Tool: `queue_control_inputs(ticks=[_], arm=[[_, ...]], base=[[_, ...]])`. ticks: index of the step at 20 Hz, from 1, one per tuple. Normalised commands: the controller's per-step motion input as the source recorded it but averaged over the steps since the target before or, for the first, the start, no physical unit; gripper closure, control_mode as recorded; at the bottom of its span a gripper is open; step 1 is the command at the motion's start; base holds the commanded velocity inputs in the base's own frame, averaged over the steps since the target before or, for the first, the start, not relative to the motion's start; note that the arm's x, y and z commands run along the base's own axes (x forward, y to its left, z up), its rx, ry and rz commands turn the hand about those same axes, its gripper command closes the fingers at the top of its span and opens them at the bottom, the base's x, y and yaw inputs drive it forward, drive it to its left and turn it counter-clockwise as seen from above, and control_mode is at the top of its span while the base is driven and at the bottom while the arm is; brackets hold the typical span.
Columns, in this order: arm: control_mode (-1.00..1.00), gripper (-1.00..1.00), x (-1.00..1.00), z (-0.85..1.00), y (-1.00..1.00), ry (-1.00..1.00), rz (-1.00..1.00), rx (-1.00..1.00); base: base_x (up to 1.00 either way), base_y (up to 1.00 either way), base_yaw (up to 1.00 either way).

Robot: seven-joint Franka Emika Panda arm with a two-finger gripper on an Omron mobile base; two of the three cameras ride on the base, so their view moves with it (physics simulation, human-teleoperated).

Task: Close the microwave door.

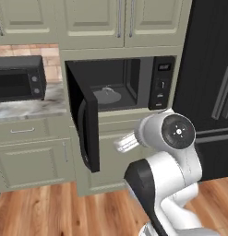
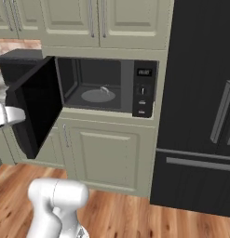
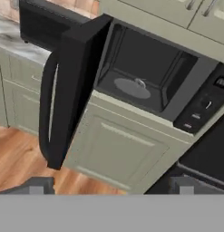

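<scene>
Microwave door (image 3: 72, 86) wide open, seemingly untouched.

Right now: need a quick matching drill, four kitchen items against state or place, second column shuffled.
Items:
1. microwave door
2. turntable
3. toaster oven
4. fridge

States/places:
A. on the marble counter, left of the microwave
B. swung wide open
C. tall and black, right of the microwave
D. inside the grey cavity

Pairs: 1-B, 2-D, 3-A, 4-C

Marble counter (image 1: 27, 109) carried black toaster oven (image 1: 19, 77); green cabinet niche (image 1: 120, 115) housed microwave (image 1: 143, 83), door open.
</scene>
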Motion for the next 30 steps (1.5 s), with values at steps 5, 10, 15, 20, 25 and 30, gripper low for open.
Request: queue_control_inputs(ticks=[5, 10, 15, 20, 25, 30], arm=[[-1.00, -1.00, 0.57, 0.39, 0.95, -0.14, 0.08, 0.00], [-1.00, -1.00, 0.71, 0.10, 1.00, -0.04, -0.04, -0.04], [-1.00, -1.00, 0.72, -0.14, 0.98, 0.04, -0.19, -0.14], [-1.00, -1.00, 0.29, -0.50, 0.78, 0.01, -0.21, -0.09], [-1.00, -1.00, 0.16, -0.53, 0.63, 0.00, -0.22, -0.08], [-1.00, -1.00, 0.35, -0.37, 0.42, 0.00, -0.22, -0.08]], base=[[0.00, 0.00, 0.00], [0.00, 0.00, 0.00], [0.00, 0.00, 0.00], [0.00, 0.00, 0.00], [0.00, 0.00, 0.00], [0.00, 0.00, 0.00]])
